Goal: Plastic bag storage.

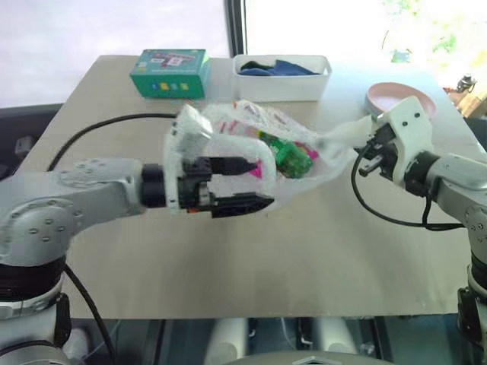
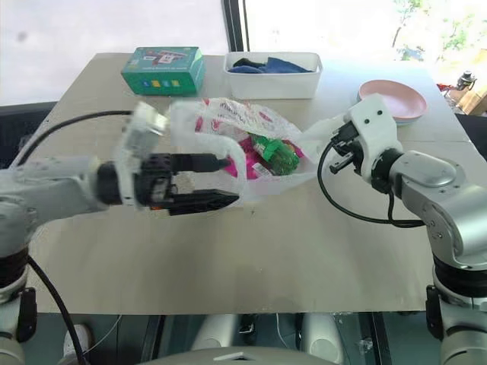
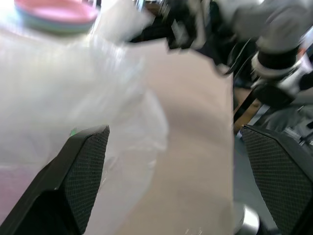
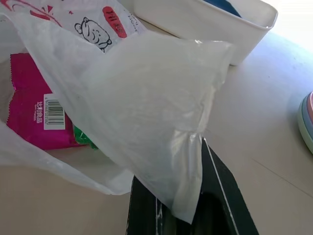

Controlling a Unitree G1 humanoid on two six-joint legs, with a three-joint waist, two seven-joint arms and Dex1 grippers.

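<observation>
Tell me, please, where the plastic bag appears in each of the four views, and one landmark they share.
Left eye view: plastic bag in mid-table, between both grippers.
Right eye view: plastic bag in the centre, before the white bin.
Left wrist view: bag beside the left finger.
Right wrist view: bag above the fingers.
Shared landmark: pink bowl.

The thin translucent white plastic bag with red print (image 1: 251, 125) veils the bright pink snack packet (image 4: 36, 115) and the green packet (image 1: 291, 157) inside it, so their full outlines stay unclear. In the left wrist view the bag is a blurred white mass. The contents of the white rectangular plastic bin (image 1: 283, 85) read only as dark blue, shape undeterminable. The print on the teal cardboard box (image 1: 169, 73) is too small to read.
</observation>
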